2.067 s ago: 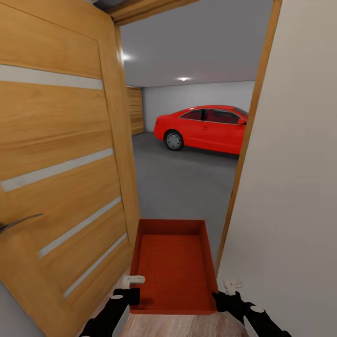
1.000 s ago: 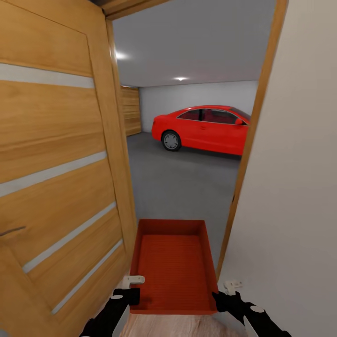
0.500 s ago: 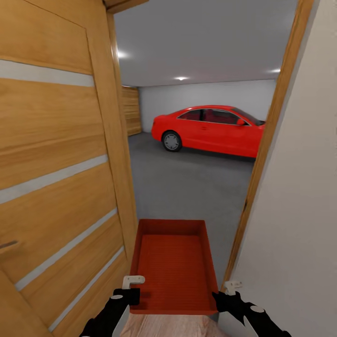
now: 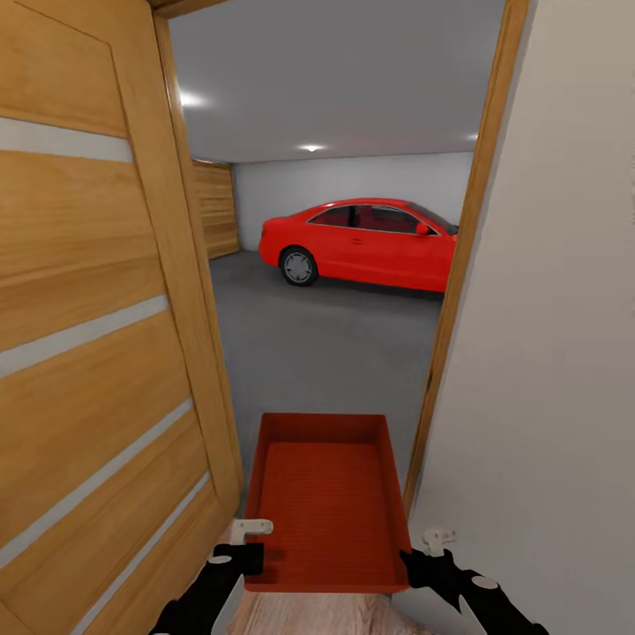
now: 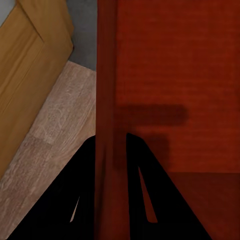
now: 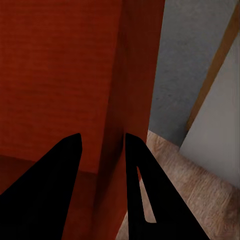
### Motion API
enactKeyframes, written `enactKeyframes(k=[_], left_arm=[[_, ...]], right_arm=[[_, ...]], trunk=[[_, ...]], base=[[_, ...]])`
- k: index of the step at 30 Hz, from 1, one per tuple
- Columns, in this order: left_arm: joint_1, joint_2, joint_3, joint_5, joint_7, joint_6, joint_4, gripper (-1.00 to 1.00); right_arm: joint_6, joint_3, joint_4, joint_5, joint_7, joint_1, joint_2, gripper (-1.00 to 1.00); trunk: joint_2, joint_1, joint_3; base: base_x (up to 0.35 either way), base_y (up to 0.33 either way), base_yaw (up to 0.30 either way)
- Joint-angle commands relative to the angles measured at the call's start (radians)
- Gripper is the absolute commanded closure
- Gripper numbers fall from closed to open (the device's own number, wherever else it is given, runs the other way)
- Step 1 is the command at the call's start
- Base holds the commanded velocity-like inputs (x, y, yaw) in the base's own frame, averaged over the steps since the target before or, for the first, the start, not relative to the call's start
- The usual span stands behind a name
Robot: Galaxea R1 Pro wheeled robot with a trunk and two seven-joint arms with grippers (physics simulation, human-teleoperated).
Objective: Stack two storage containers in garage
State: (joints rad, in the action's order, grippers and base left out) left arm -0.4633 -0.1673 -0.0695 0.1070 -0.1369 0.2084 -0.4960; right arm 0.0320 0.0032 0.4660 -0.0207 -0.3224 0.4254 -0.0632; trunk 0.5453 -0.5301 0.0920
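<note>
Our left pincer (image 4: 250,549) clamps the left wall of the orange-red box (image 4: 326,503), and our right pincer (image 4: 422,557) clamps its right wall. We hold the box in a doorway, wooden door (image 4: 97,353) at left, grey garage floor (image 4: 326,353) and red car (image 4: 362,242) ahead.

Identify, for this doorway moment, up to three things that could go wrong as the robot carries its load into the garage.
1. The storage container sits between the open wooden door and the door frame; a slight veer could knock it against either.
2. The left gripper and right gripper each pinch only a thin side wall, so a bump might twist it loose.
3. The red car is parked ahead, limiting floor space.
</note>
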Motion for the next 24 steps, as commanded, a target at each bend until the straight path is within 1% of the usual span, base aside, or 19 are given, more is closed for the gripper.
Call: enactKeyframes(k=[1, 5, 8, 24], left_arm=[[-0.001, -0.001, -0.058, 0.014, -0.003, 0.008, -0.039, 1.0], [-0.001, -0.001, -0.058, 0.014, -0.003, 0.008, -0.039, 1.0], [-0.001, -0.001, -0.058, 0.014, -0.003, 0.008, -0.039, 1.0], [-0.001, -0.001, -0.058, 0.014, -0.003, 0.008, -0.039, 1.0]], right_arm=[[0.003, 0.009, 0.002, 0.012, -0.001, 0.0, -0.001, 1.0], [0.003, 0.009, 0.002, 0.013, -0.001, 0.0, -0.001, 1.0], [0.003, 0.009, 0.002, 0.013, -0.001, 0.0, -0.001, 1.0], [0.003, 0.009, 0.002, 0.013, -0.001, 0.0, -0.001, 1.0]], trunk=[[0.002, 0.0, 0.002], [0.002, 0.0, 0.002], [0.002, 0.0, 0.002], [0.002, 0.0, 0.002]], base=[[0.0, 0.0, -0.027], [0.018, 0.006, -0.01], [0.106, 0.141, -0.002], [0.142, 0.23, 0.0]])
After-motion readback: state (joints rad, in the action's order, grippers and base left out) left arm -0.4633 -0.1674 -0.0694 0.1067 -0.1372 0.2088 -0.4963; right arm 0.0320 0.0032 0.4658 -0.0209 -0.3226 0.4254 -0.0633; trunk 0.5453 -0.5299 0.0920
